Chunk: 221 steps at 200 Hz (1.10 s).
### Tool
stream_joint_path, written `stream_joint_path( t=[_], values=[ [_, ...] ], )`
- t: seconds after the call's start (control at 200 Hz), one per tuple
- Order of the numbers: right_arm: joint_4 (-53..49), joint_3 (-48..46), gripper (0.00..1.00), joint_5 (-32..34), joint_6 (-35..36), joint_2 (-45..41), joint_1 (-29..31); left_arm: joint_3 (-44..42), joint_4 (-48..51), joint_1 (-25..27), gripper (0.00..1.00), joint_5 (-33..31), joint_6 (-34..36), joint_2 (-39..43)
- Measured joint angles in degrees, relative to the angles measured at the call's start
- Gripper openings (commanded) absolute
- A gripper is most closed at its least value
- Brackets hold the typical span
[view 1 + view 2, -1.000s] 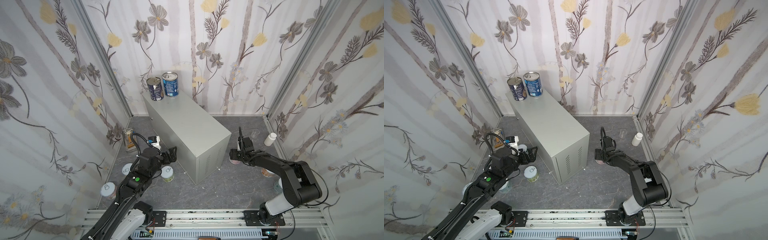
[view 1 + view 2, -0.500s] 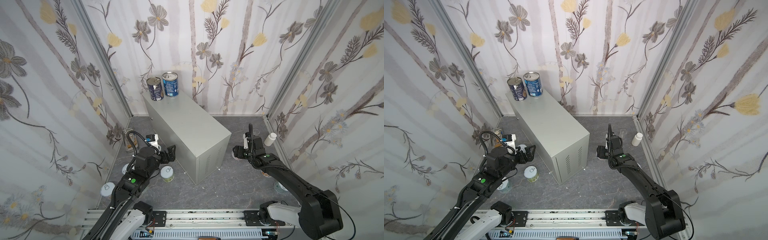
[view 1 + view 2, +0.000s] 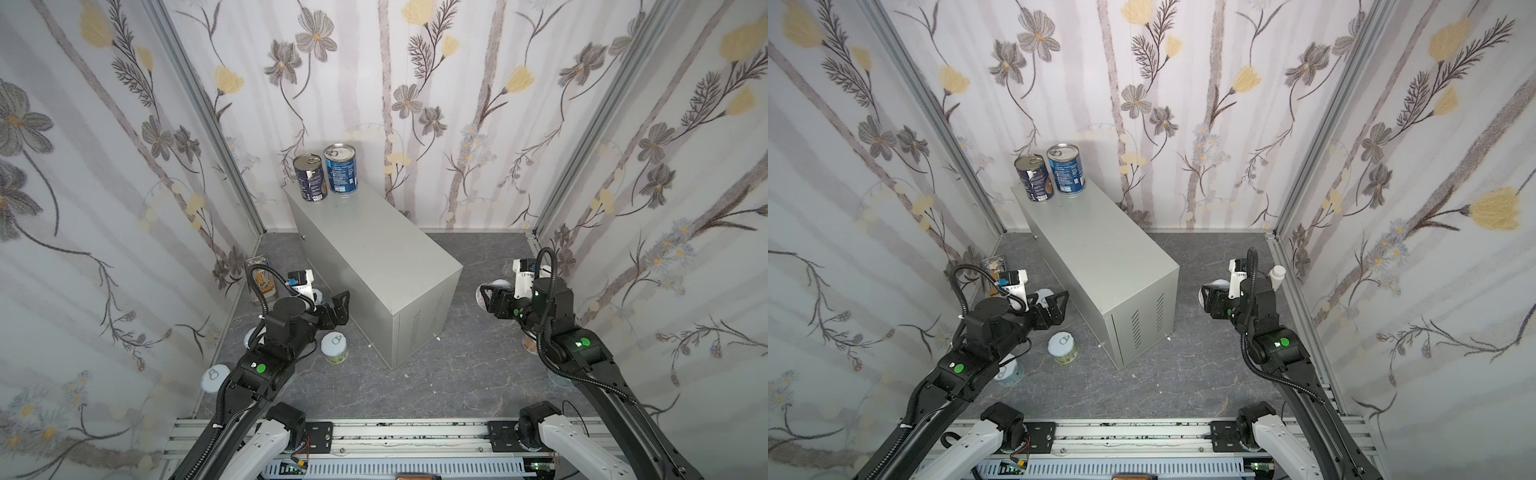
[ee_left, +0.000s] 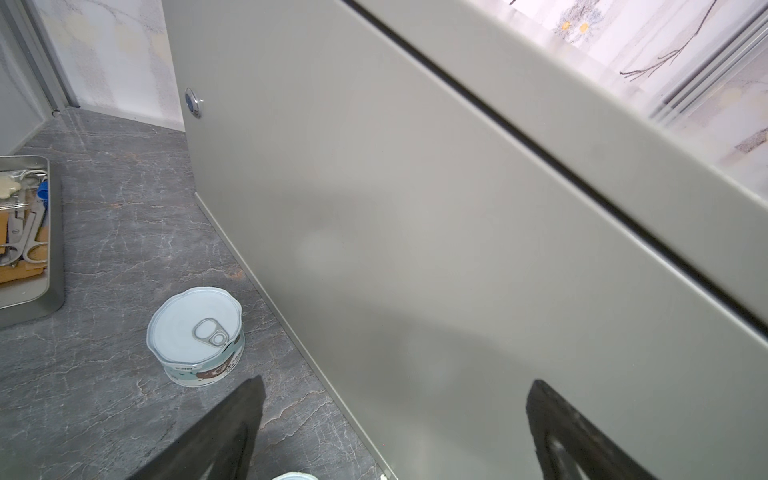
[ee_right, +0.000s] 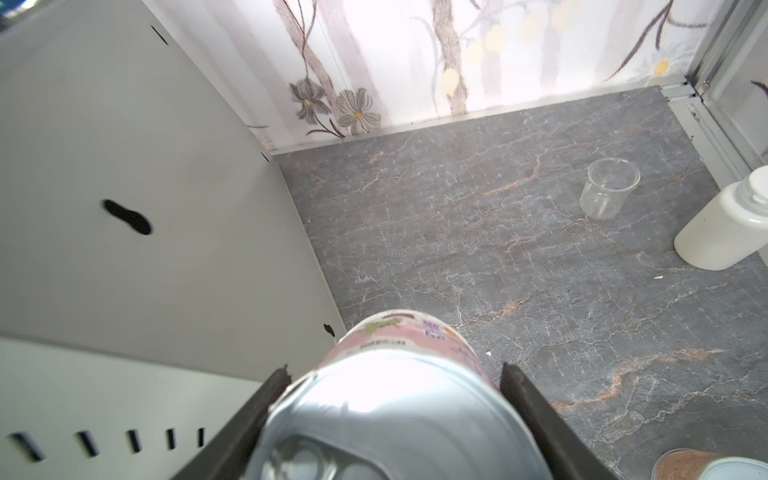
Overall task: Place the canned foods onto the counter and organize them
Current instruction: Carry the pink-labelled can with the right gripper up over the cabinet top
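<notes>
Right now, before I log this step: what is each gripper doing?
Left gripper: open, empty.
Right gripper: closed on a pink-labelled can.

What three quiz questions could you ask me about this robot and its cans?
1. True or false: the right gripper is shut on a pink can.
2. How many tall blue cans stand on the grey cabinet?
3. Pick one. The left gripper is: A) shut on a can, B) open and empty, C) out of sight.

Key: 1 true. 2 two. 3 B.
</notes>
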<state>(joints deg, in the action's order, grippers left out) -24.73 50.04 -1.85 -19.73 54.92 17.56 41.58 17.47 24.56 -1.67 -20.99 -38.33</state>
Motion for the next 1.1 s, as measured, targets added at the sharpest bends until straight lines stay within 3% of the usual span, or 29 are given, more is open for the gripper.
stream_joint_path(
  t=[0.435, 0.714, 1.104],
  values=[
    [-9.62, 13.33, 0.60, -5.77, 4.00, -2.12, 1.90, 2.62, 0.42, 0.15, 1.00, -0.42, 0.00, 1.05],
    [-16.02, 29.42, 0.60, -5.09, 5.90, 6.21, 10.27, 5.03, 0.42, 0.15, 1.00, -1.16, 0.94, -1.92],
    [-24.52, 51.74, 0.62, -2.03, 7.43, 22.69, 17.31, 7.63, 0.55, 0.15, 1.00, -1.36, 3.17, -5.20]
  ],
)
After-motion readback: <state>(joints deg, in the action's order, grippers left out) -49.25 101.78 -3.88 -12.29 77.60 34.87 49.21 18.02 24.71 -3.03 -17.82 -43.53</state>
